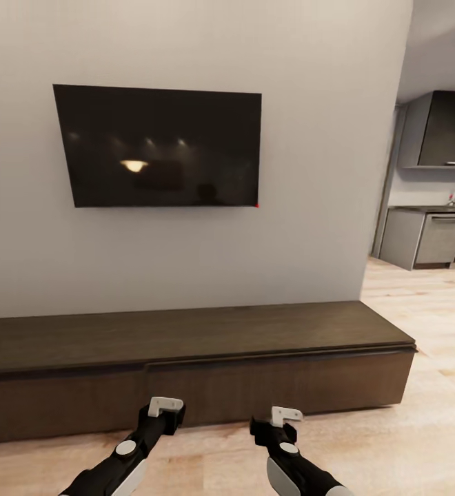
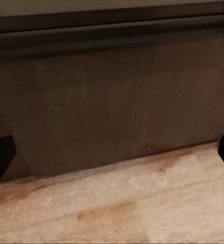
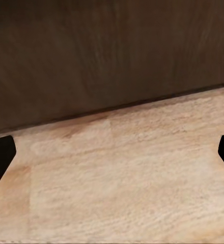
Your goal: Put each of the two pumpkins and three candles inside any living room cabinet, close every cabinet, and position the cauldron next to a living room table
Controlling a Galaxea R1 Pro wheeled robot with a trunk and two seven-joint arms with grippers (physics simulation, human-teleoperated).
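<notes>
**Head view: you're parked facing the cabinet, both fronts closed**

Cabinet (image 1: 186,344) spans the lower half of frame, flat top bare, under the wall TV (image 1: 162,146). Your left hand (image 1: 167,408) and right hand (image 1: 282,417) sit low centre over the wood floor (image 1: 420,441), just short of the cabinet fronts. Both wrist views show fingertips spread wide at the frame edges, holding nothing. Kitchen units (image 1: 434,238) at far right.

No text, label, brand, number or sign can be read on anything in these views.
</notes>
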